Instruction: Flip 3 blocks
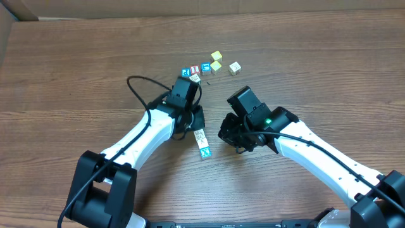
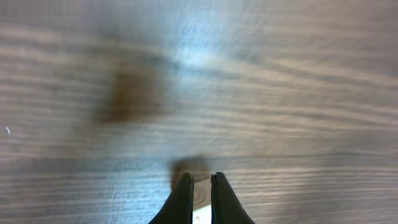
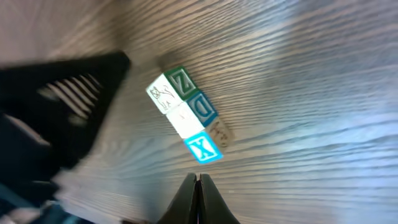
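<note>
Overhead frame centre: three small wooden alphabet cubes (image 1: 201, 144) in a touching row, long axis near-vertical, blue X-face cube (image 3: 204, 149) at the lower end. Just below it in wrist view, right gripper (image 3: 198, 181) closed, empty. By the row's upper end, left gripper (image 2: 201, 182) closed, empty.

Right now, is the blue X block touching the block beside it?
Touching. The right wrist view shows the blue X block sitting flush against the white-topped D block in the row, with no gap between them.
</note>
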You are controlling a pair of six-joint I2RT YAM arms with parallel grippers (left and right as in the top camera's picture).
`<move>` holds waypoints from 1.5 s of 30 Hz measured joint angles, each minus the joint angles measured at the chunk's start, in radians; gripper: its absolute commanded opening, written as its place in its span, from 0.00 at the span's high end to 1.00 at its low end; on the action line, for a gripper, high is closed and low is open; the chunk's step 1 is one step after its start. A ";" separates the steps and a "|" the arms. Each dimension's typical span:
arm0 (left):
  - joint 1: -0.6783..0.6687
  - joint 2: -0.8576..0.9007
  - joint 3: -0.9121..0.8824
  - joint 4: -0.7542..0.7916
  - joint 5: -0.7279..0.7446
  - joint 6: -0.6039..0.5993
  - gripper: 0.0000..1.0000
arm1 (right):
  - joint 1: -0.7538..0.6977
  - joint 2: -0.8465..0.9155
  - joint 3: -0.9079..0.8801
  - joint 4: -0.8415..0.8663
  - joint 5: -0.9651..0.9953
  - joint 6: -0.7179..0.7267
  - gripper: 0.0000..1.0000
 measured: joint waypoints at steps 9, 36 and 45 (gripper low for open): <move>0.029 0.003 0.076 -0.088 -0.006 0.003 0.96 | 0.023 0.012 0.001 -0.052 0.079 -0.127 0.96; 0.051 0.612 0.800 -0.806 0.088 0.219 0.96 | 0.445 0.083 -0.027 -0.046 0.407 -0.848 0.96; 0.032 0.612 0.801 -0.778 0.099 0.233 0.96 | 0.445 0.106 -0.087 0.047 0.357 -1.056 0.92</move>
